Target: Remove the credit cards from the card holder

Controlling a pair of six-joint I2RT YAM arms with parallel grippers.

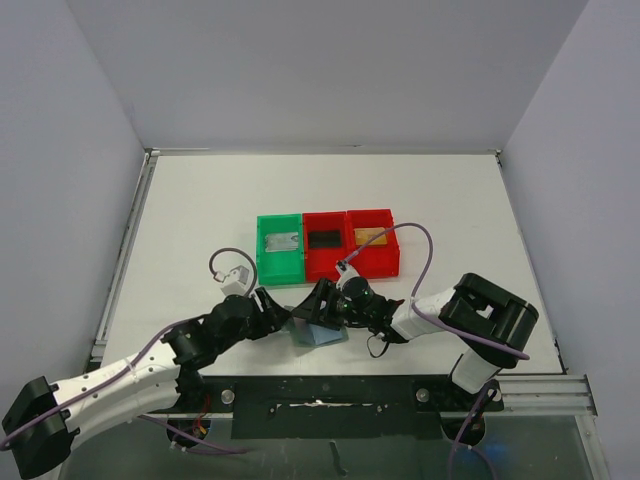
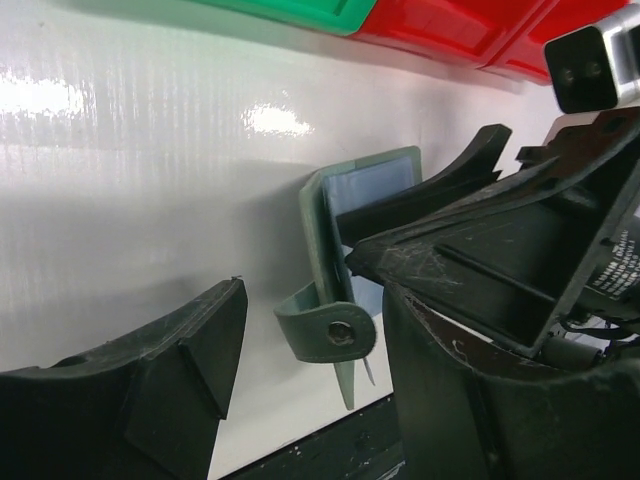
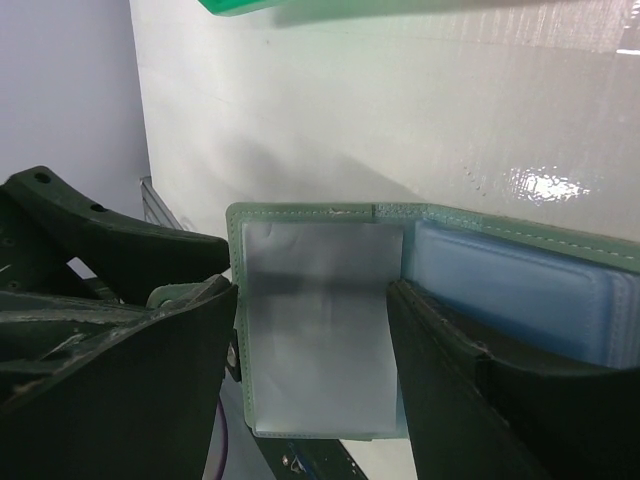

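You look down on a glossy white table [image 1: 200, 220] boxed in by plain grey walls: back wall [image 1: 320, 70] at twelve o'clock, left wall [image 1: 60, 150] at nine, right wall [image 1: 590, 150] at three. A metal rail [image 1: 400, 385] lines the edge at six. Bright glare [image 2: 275, 120] marks the tabletop.

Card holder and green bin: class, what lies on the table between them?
Nothing. In the left wrist view, only bare white table separates the card holder from the green bin.

Grey-green card holder [image 2: 318, 250], pale blue sleeves [image 3: 520, 290], green bin [image 1: 279, 271], red bins [image 1: 324, 267], white table [image 1: 200, 220]
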